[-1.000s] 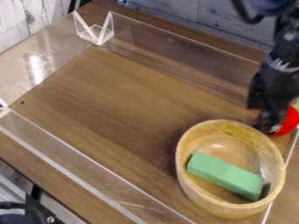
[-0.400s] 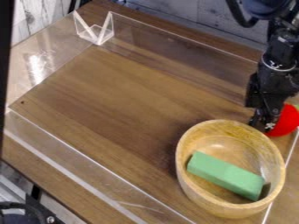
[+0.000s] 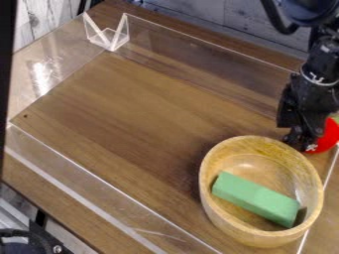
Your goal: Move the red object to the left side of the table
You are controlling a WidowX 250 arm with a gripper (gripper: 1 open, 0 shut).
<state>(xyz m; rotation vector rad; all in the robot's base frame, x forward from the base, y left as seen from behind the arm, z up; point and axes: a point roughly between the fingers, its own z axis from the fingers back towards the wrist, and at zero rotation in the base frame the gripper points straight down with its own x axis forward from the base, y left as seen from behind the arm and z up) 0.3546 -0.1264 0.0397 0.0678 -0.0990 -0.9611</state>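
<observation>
The red object (image 3: 324,136) lies on the table (image 3: 133,109) near its right edge, just beyond the wooden bowl. My gripper (image 3: 308,128) points straight down onto it. Its dark fingers (image 3: 299,117) cover the red object's left part, so only the right half shows. The fingers sit close around the fruit, but the picture is too small to tell whether they press on it.
A round light wooden bowl (image 3: 217,159) holding a green rectangular block (image 3: 256,197) stands at the front right, right next to the gripper. Low clear plastic walls (image 3: 199,45) edge the table. A clear plastic bracket (image 3: 106,32) stands at the back left corner.
The gripper has stayed low at the red object and barely shifted. The red object, the bowl and the green block have kept their places.
</observation>
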